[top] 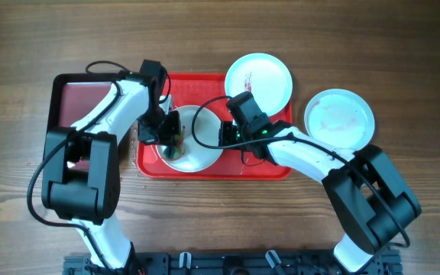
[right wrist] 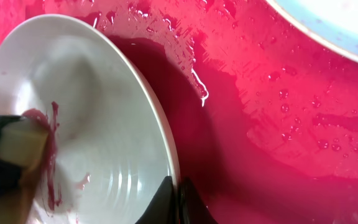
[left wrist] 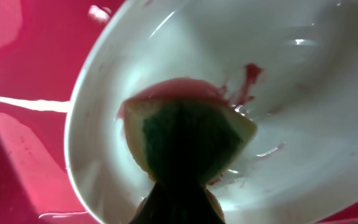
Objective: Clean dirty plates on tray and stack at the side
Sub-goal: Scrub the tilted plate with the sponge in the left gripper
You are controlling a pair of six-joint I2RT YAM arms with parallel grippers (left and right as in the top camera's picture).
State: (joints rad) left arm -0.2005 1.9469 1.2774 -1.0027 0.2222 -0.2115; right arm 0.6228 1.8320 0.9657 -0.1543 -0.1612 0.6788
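A pale plate [top: 197, 156] lies on the red tray [top: 270, 166], with reddish smears inside it. My left gripper [top: 170, 137] is shut on a yellow-green sponge [left wrist: 191, 140] that presses on the plate's inside [left wrist: 303, 93]. My right gripper [top: 224, 136] is shut on the plate's rim [right wrist: 104, 112], one finger inside and one outside [right wrist: 178, 193]. A second plate [top: 258, 80] sits at the tray's far edge, with a small red mark. A pale turquoise plate [top: 340, 118] lies on the table to the right of the tray.
A smaller black-rimmed tray [top: 79, 103] lies to the left of the red tray. The red tray's floor [right wrist: 278, 93] is wet with droplets. The second plate's edge [right wrist: 347, 18] shows at the top right of the right wrist view. The table is wood.
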